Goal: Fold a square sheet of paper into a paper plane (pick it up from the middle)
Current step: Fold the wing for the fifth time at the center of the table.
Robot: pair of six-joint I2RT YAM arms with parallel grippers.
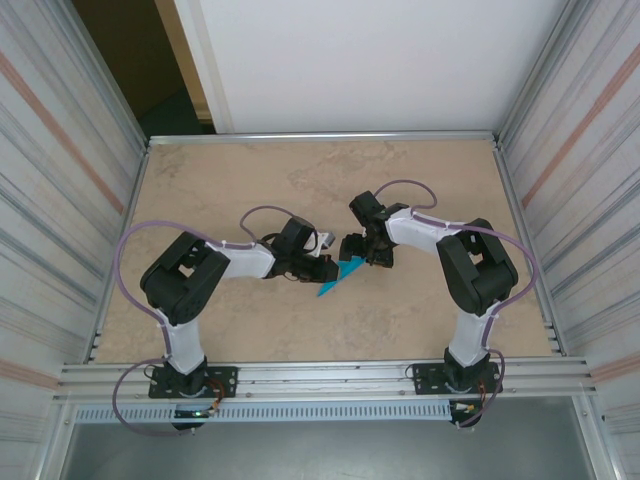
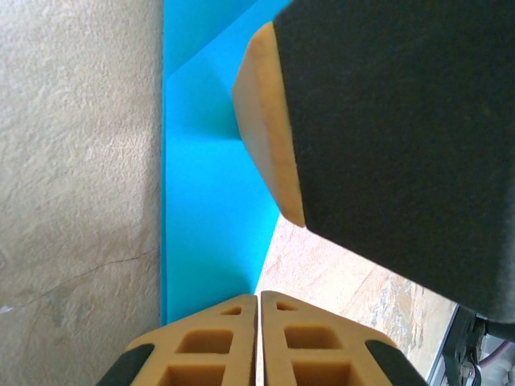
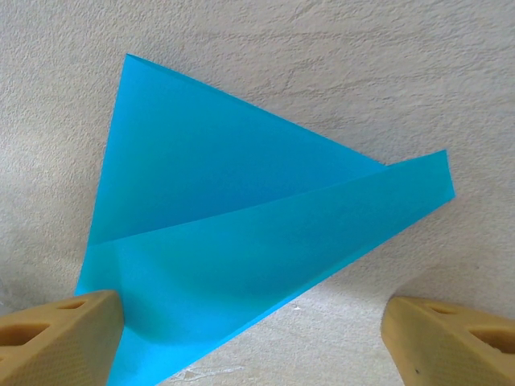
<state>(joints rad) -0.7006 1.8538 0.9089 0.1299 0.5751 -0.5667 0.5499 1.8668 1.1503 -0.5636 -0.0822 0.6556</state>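
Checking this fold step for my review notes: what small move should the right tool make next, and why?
Probably lower the open right tool to press the loose flap flat. The left tool is shut on the blue paper, apparently pinning an edge, and the flap looks not yet creased.

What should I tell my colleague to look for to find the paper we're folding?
Start at the beige table and go to its middle, where the left gripper and right gripper come together. Between them lies the folded paper, a pointed triangle with one flap lifted, the left gripper shut on one end. It is the only blue thing there.
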